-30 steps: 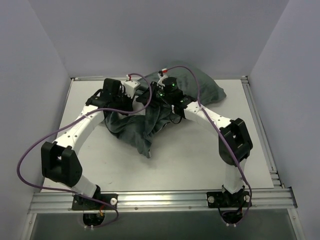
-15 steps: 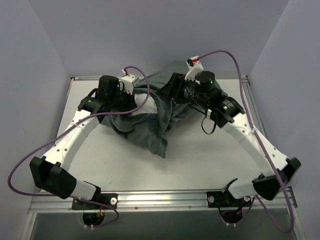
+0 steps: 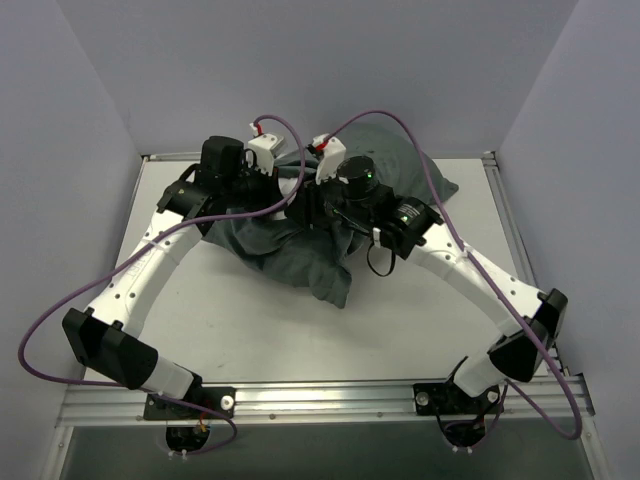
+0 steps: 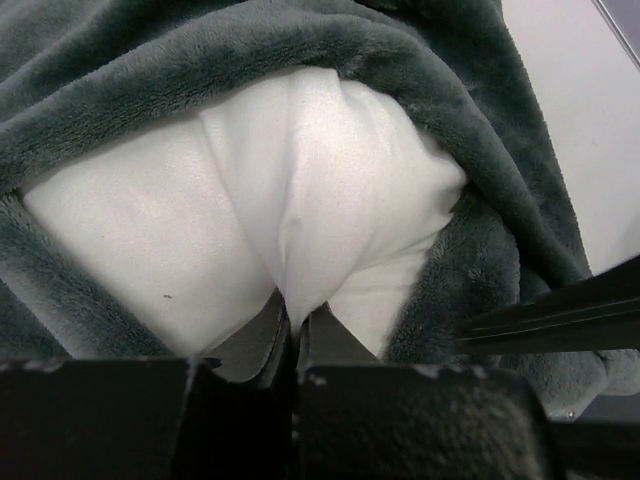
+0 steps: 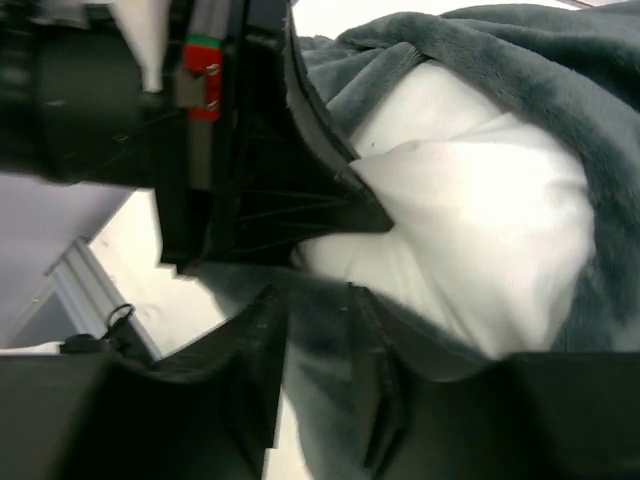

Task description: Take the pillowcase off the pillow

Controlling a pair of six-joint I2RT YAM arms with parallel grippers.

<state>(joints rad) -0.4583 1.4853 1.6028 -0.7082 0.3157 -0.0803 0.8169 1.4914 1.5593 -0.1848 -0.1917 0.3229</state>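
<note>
The dark grey pillowcase (image 3: 300,255) lies bunched at the back middle of the table; no zebra face shows. The white pillow (image 4: 300,190) bulges out of its opening, with the pillowcase (image 4: 200,50) wrapped around it. My left gripper (image 4: 295,312) is shut on a pinch of the pillow's white fabric. My right gripper (image 5: 315,310) is closing on the plush edge of the pillowcase (image 5: 520,60) just below the pillow (image 5: 470,220). In the top view both grippers, left (image 3: 278,190) and right (image 3: 305,208), meet over the bundle and hide the pillow.
The white table (image 3: 400,320) is boxed in by grey walls at the left, back and right. A metal rail (image 3: 320,397) runs along the near edge. Purple cables (image 3: 285,135) loop above both wrists.
My right arm swung out to the back right with the fabric, then came back left beside the left gripper. The pillowcase bundle shifted slightly to the right. The left gripper stayed roughly in place.
</note>
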